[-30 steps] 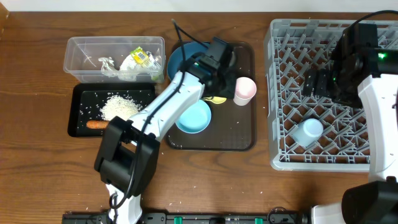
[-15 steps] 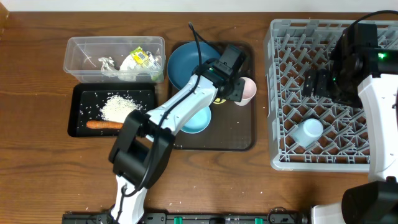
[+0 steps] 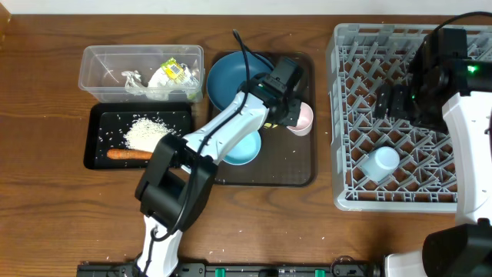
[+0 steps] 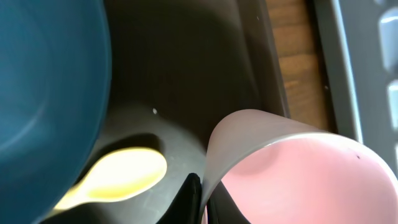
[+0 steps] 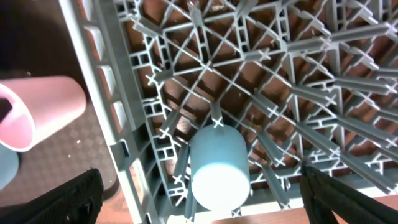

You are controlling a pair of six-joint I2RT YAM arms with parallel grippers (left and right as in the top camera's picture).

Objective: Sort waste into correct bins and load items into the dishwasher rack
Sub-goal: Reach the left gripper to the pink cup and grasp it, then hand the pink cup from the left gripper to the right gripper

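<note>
Wooden table [image 3: 46, 192] carries the grey dishwasher rack [image 3: 336, 115] at 3 o'clock and the brown serving tray [image 3: 296, 165] at centre. Above the rack, the right gripper [image 3: 390, 101] hangs with jaws spread wide, holding nothing. At the tray's 2 o'clock edge, the left gripper [image 3: 286, 115] pinches the rim of the pale pink cup [image 3: 304, 119]. A light blue cup [image 3: 380, 163] sits among the pegs at the rack's 7 o'clock.

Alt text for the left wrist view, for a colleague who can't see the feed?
The left gripper is shut on the rim of the pale pink cup, which fills the lower right. A yellow spoon lies left of it on the brown tray, beside the dark blue plate; the grey dishwasher rack edges the far right.
</note>
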